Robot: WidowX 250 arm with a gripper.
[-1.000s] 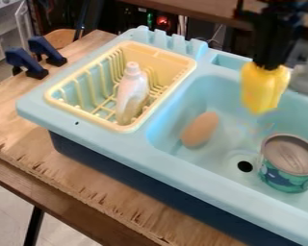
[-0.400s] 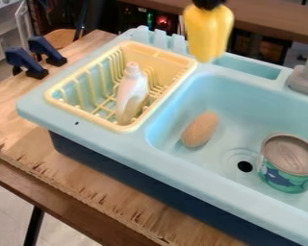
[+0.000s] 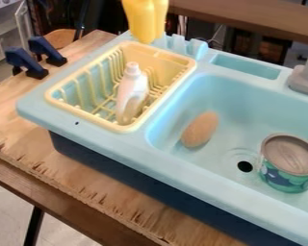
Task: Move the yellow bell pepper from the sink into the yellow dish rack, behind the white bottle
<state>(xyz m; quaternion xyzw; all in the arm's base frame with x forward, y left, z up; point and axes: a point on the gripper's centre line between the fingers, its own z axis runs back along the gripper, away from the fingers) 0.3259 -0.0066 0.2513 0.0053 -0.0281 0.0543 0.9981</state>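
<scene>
A yellow pepper-like object [image 3: 146,19] hangs at the top edge of the camera view, over the back rim of the yellow drying rack [image 3: 164,49]. Inside the rack a white bottle [image 3: 131,91] leans upright among the prongs. In the blue sink [image 3: 240,103] lie a brown egg-shaped object [image 3: 200,129], left of the drain, and a teal can [image 3: 288,163] standing to the right of the drain.
The sink's raised rim [image 3: 201,180] runs along the front, with a grey faucet base [image 3: 307,79] at the right. Two dark blue clamps [image 3: 27,63] grip the wooden table [image 3: 15,105] at the back left.
The yellow object has moved left and up, from above the sink to the back of the rack. The black gripper that held it has passed out at the top edge.
</scene>
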